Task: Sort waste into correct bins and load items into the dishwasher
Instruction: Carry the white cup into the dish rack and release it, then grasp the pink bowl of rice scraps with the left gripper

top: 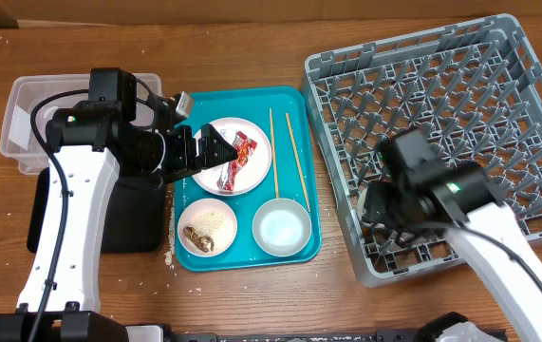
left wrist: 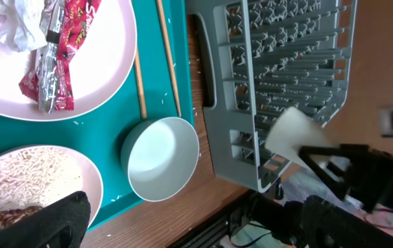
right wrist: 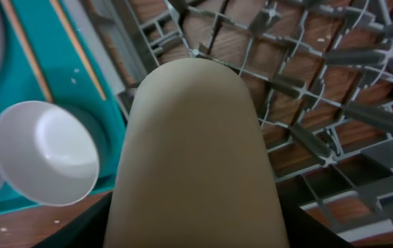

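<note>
My left gripper (top: 204, 149) (left wrist: 196, 227) is open and empty, over the left edge of the large pink plate (top: 257, 167), which holds the red wrapper (top: 240, 152) (left wrist: 58, 62) and white paper wad (left wrist: 17, 21). The smaller pink dish (top: 206, 228) holds rice grains and brown scraps. The white bowl (top: 282, 228) (left wrist: 162, 158) and two chopsticks (top: 272, 152) lie on the teal tray. My right gripper (top: 382, 211) (right wrist: 196, 231) is shut on the white cup (right wrist: 196, 151) (left wrist: 292, 138), low over the grey dish rack (top: 460, 85) near its front left corner.
The clear tub (top: 24, 114) stands at the far left, with the black tray (top: 128, 223) in front of it under my left arm. The teal tray (top: 242, 261) lies between them and the rack. Loose rice grains lie on the teal tray and the table.
</note>
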